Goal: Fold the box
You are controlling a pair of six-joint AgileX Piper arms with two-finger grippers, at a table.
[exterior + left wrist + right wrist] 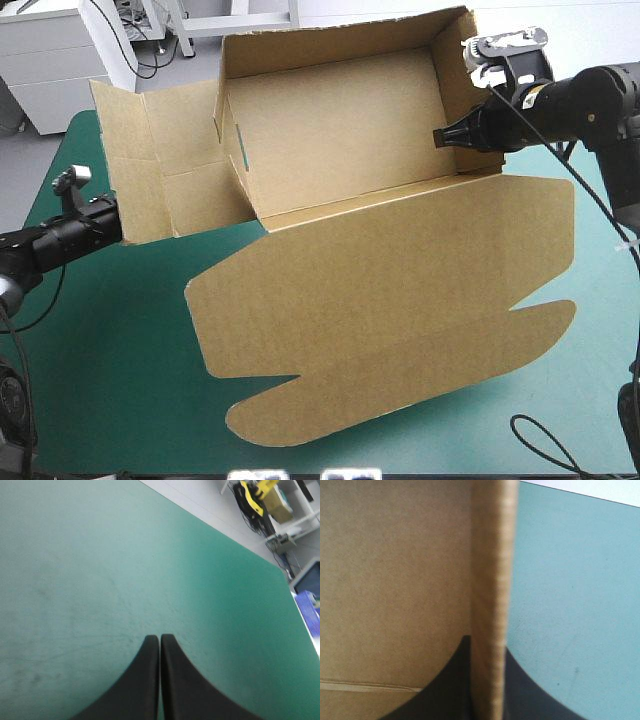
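High view: I see the brown box (pixel 330 130) on the far half of the teal-green surface (pixel 100 380). Its back and right walls are raised, the left panels (pixel 150 160) splay outward toward the left edge, and the lid (pixel 400 290) lies flat toward the near edge. Bare cover shows at the near-left corner. The right end effector (pixel 447 135) is clamped on the right wall (pixel 455 80), one finger inside the box. The left end effector (pixel 160 637) has its fingers pressed together over bare cover.

On worktop (pixel 120 380): box (pixel 340 140) far centre, its lid (pixel 400 300) flat on near side; right gripper (pixel 440 137) astride box's right wall; left gripper (pixel 160 639) left of box.
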